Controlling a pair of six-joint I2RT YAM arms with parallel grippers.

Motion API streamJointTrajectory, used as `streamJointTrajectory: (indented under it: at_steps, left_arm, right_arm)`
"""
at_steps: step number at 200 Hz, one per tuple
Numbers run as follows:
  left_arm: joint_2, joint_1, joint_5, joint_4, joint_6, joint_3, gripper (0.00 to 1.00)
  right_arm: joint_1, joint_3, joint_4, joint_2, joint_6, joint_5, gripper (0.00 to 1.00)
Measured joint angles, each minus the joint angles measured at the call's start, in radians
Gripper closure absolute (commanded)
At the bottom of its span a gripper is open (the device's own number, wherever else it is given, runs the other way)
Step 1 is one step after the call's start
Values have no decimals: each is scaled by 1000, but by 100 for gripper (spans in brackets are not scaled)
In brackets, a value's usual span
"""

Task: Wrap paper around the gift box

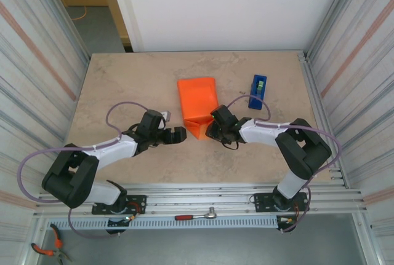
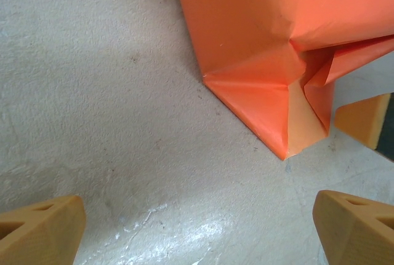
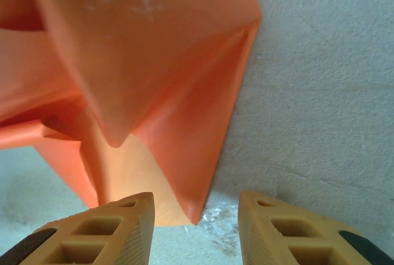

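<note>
The orange paper lies folded into a parcel in the middle of the table, and the gift box is hidden under it. Its near end is creased into pointed flaps. My left gripper is open on the bare tabletop just left of that end, its fingers wide apart with nothing between them. My right gripper sits at the near right flap. Its jaws stand partly apart, with the flap's tip loose in the gap and not pinched. The paper rises right in front of them.
A blue tape dispenser stands to the right of the parcel. Corrugated metal walls close in both sides of the table. A ratchet tool and pliers lie below the near rail.
</note>
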Motion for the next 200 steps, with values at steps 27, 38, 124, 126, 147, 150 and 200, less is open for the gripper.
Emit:
streamJointTrajectory:
  at_steps: [27, 38, 124, 126, 147, 150, 200]
  left_arm:
    - [0, 0, 0, 0, 0, 0, 4]
    - [0, 0, 0, 0, 0, 0, 4]
    - [0, -6, 0, 16, 0, 0, 4]
    - [0, -6, 0, 16, 0, 0, 4]
    - [2, -6, 0, 17, 0, 0, 4]
    - [2, -6, 0, 18, 0, 0, 4]
    - [6, -6, 0, 23, 0, 0, 4]
  right_arm:
    - [0, 11, 0, 14, 0, 1, 65]
    - [0, 13, -4, 15, -1, 1, 68]
    - [6, 33, 1, 28, -1, 1, 71]
    - [7, 34, 1, 29, -1, 0, 71]
    - [9, 47, 7, 45, -1, 0, 71]
    - [9, 48, 7, 48, -1, 0, 71]
    - [11, 52, 6, 55, 1, 5, 70]
